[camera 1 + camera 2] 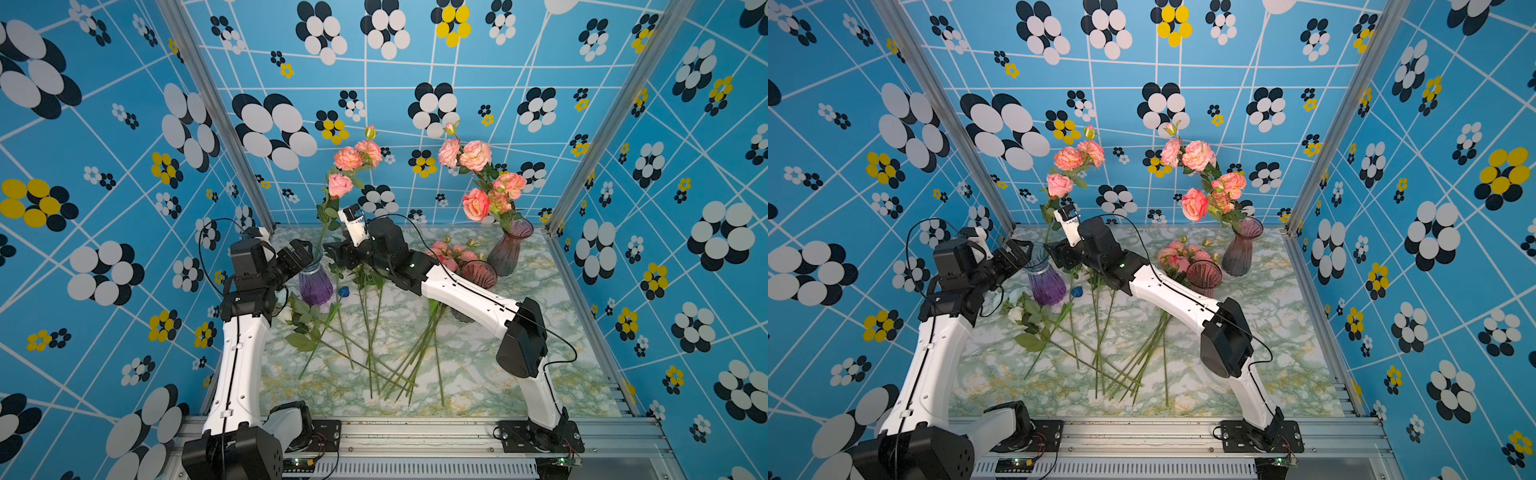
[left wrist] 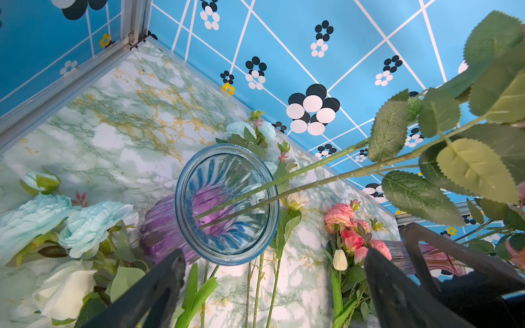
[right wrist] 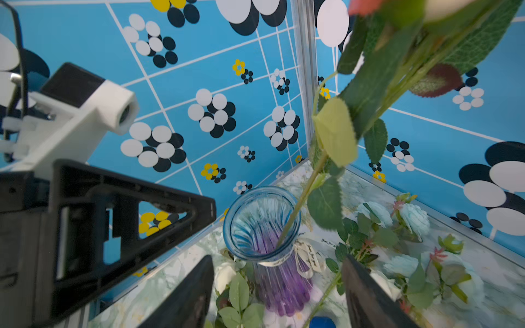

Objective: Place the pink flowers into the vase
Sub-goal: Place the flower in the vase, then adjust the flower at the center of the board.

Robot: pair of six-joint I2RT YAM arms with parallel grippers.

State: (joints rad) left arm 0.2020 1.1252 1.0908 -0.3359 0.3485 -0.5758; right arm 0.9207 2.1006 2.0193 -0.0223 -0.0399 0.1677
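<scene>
A ribbed glass vase (image 1: 315,283) (image 1: 1047,287) with a blue neck and purple body stands at the back left of the marble table. Pink flowers (image 1: 340,185) (image 1: 1059,185) stand in it on leafy stems (image 2: 389,130) (image 3: 335,133) that lean on its rim (image 2: 227,257). My left gripper (image 1: 308,252) (image 2: 272,272) hangs open just left of the neck and holds nothing. From the right, my right gripper (image 1: 330,251) (image 3: 278,284) is opening beside the neck with no stem between its fingers. More pink flowers (image 1: 449,251) lie further right on the table.
A grey-pink vase (image 1: 509,247) at the back right holds other pink blooms (image 1: 476,203). A low pink vase (image 1: 478,273) sits by the right forearm. Loose green stems (image 1: 374,332), white flowers (image 1: 1016,312) and a small blue flower (image 1: 343,292) lie mid-table.
</scene>
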